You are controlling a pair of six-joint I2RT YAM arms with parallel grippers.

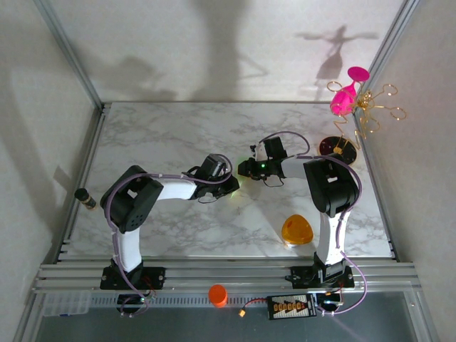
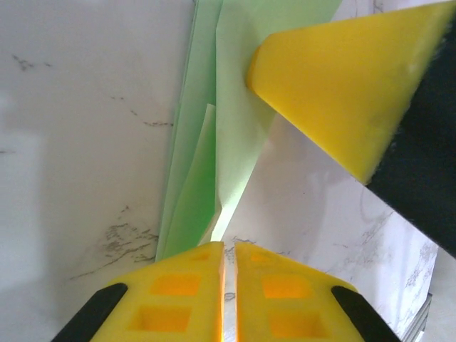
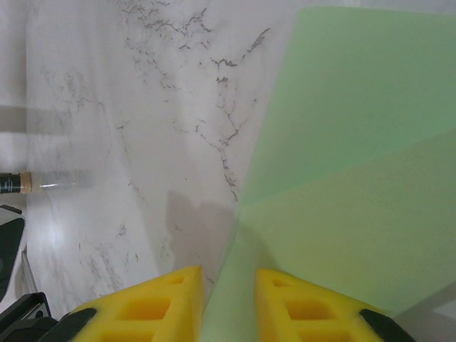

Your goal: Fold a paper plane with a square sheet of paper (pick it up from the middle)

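Observation:
The square sheet of paper lies on the marble, pale green and folded into a narrow wedge with lengthwise creases. Its pointed end reaches the tips of my left gripper. That gripper is shut, and the thin slit between its yellow pads shows marble. My right gripper is open and straddles a strip of the green paper, which spreads out wide ahead of it. One yellow finger of the right gripper rests on the paper's far part. From above, the left gripper and right gripper meet mid-table and cover the paper.
An orange rounded-triangle object lies near the right arm's base. A small dark bottle sits at the left table edge. A pink glass on a gold wire stand and a dark disc stand at the back right.

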